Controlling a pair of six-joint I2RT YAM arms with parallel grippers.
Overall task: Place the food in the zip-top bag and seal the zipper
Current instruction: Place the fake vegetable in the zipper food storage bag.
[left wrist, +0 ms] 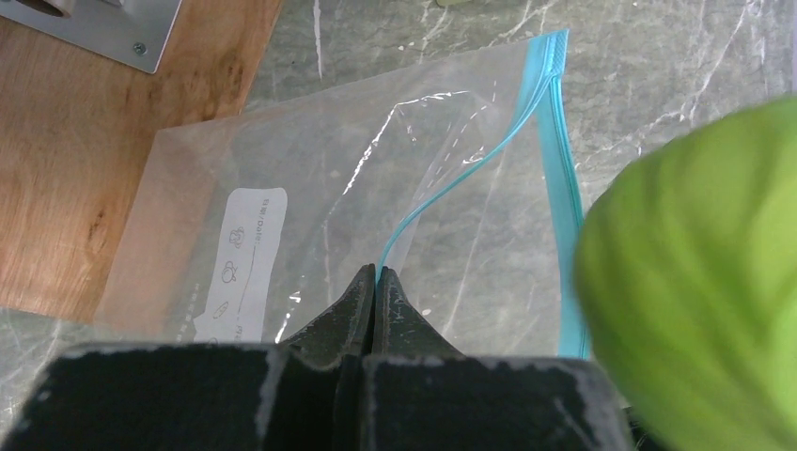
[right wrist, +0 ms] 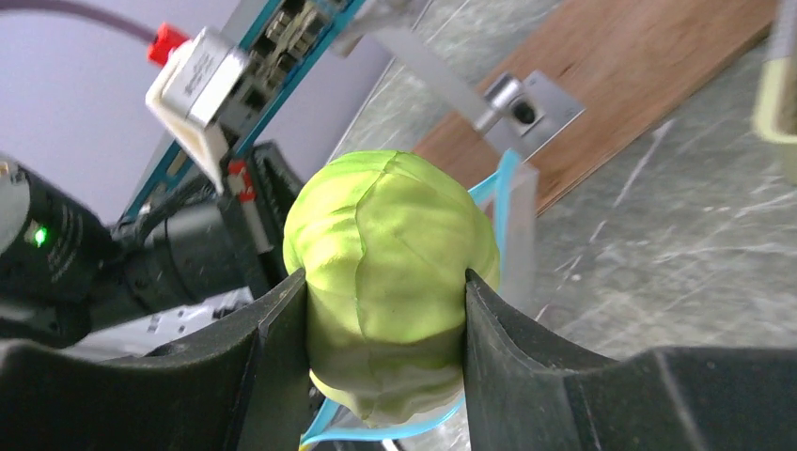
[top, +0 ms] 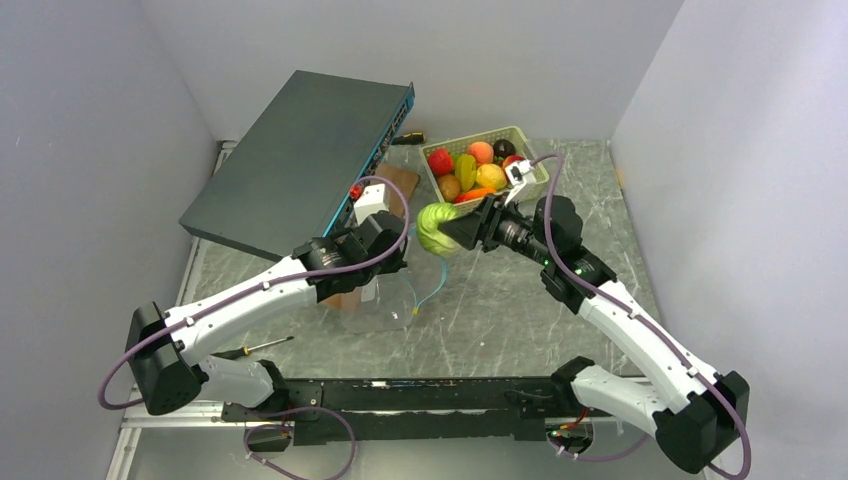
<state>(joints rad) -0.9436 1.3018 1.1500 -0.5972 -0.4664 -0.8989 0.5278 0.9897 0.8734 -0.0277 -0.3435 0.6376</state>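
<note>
Right tool (right wrist: 383, 282) grips green cabbage (right wrist: 390, 221); left tool (left wrist: 376, 274) seemingly pinches zipper (left wrist: 567, 235).

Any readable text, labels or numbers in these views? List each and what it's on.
Label on the bag: print and small icons, too blurred to read.
Switch: any markings on its port side are too small to read.
No other text visible, so nothing can be quoted.
</note>
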